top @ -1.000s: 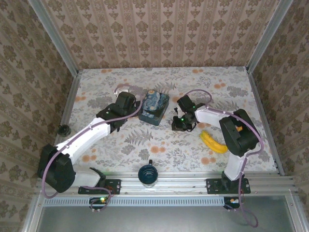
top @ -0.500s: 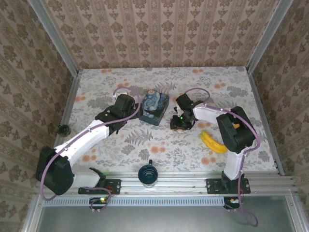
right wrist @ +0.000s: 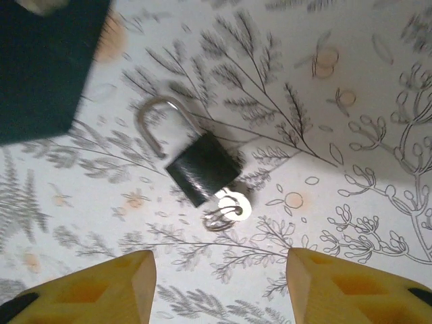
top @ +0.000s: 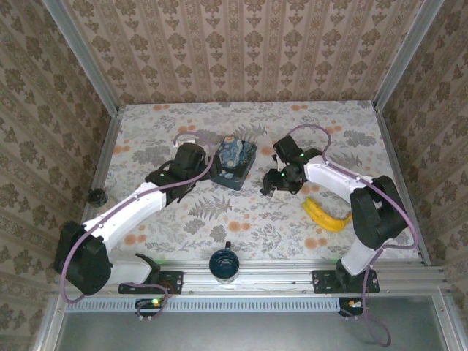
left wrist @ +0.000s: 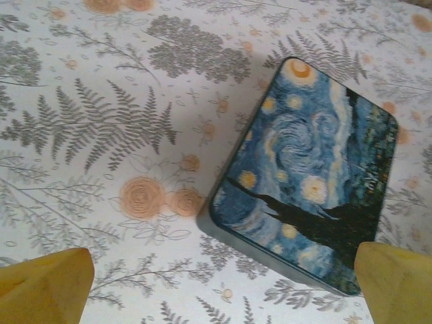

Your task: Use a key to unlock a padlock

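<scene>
Top view: the right arm's elbow has swung out toward the table's right edge within the last second, and the banana [top: 325,214] now lies clear of it. The right gripper [top: 272,186] hangs just right of the box [top: 234,162]. The left gripper [top: 203,168] has barely moved at the box's left side.

Left wrist: jaws spread wide, empty, over the cloth beside the box.

Right wrist: jaws apart, gripping nothing. The padlock [right wrist: 204,169] lies flat on the cloth beyond the fingertips, touching neither. Its long axis runs diagonally, shackle pointing upper left toward the box, key [right wrist: 233,204] at its lower-right end.
</scene>
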Controlling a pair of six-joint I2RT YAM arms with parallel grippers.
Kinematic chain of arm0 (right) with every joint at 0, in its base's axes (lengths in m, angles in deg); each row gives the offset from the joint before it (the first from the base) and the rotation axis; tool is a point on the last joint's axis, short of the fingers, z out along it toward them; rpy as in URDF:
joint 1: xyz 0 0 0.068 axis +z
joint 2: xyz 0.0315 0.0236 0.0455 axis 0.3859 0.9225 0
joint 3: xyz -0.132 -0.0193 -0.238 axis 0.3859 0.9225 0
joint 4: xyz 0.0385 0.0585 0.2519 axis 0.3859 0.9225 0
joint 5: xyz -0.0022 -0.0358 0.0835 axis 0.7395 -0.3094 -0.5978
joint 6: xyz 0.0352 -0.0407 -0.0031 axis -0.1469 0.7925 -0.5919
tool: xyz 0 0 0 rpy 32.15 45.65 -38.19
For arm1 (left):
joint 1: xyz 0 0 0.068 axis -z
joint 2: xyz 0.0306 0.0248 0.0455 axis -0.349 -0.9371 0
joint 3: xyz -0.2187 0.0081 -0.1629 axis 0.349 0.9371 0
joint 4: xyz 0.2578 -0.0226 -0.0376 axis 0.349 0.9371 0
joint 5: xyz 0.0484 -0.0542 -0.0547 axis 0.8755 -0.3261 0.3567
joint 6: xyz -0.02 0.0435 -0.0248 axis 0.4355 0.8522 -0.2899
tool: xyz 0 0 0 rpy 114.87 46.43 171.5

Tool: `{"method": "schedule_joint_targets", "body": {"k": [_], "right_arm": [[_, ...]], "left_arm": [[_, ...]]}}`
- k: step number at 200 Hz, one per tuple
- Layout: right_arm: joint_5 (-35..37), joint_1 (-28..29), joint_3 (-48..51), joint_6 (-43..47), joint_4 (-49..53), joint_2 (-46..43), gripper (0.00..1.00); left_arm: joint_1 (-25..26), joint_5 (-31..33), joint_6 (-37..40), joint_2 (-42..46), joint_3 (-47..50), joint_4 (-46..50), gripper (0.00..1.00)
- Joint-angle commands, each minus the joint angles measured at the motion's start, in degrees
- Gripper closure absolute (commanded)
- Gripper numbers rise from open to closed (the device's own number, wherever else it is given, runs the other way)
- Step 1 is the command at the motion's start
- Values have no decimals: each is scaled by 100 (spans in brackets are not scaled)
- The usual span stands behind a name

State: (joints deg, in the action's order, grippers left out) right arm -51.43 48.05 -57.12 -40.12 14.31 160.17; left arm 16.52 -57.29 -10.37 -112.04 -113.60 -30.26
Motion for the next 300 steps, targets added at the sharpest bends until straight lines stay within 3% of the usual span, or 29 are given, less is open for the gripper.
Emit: {"method": "schedule_joint_targets", "body": {"k": [1,18,24,33,112,148,180,249,300], "right_arm": [[252,-28,-499,187,112,-140,43],[316,-43,-924,335,11,33,42],[336,-47,-1081,376,-48,127,34],[341,-64,-1327,451,-131,299,31],[170,-113,-3735,800,-399,2511,32],[-54,-109,-4050,732,-513,3081,34],[-315,-92,-3648,543,-802,3003,39],[-347,35,-1760,-106,-1804,1880,44],[-293,357,-908,-875,-2324,1441,44]], "left_arm": [[161,-208,-255,127,146,-254,0],[257,-354,-437,84,249,-470,0],[289,-404,-497,67,285,-534,0],[321,-439,-598,38,338,-607,0],[371,-820,-1106,-137,837,-1202,3],[359,-809,-1144,-277,946,-1302,3],[203,-1049,-1195,-514,1101,-1885,6],[-434,-1759,-1048,-1387,862,-2716,27],[-621,-2034,-910,-1989,353,-2903,32]]}}
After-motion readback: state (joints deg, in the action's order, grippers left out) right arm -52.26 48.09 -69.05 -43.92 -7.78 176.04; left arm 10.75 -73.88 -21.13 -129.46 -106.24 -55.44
